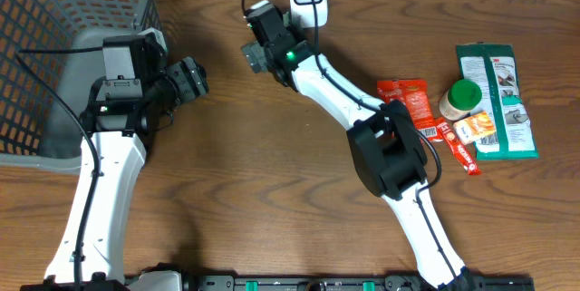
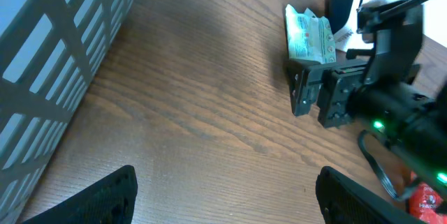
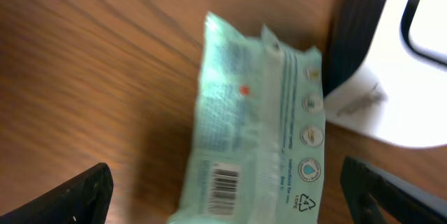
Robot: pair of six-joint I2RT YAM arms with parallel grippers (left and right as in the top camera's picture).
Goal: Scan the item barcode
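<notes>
Right pincer [image 3: 225, 174]: released, its fingers spread wide on either side of the packet, clear of it.
Packet [image 3: 258, 105]: pale green, by the table's [image 3: 84, 49] far edge, barcode [image 3: 225, 180] showing, just beside the white scanner [image 3: 398, 63].
Left pincer [image 2: 227, 182]: spread, empty, near the basket [image 2: 42, 56].

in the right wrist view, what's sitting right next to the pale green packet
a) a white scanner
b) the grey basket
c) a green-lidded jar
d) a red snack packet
a: the white scanner fills the upper right of that view, right beside the pale green packet, whose barcode faces the camera.
</notes>
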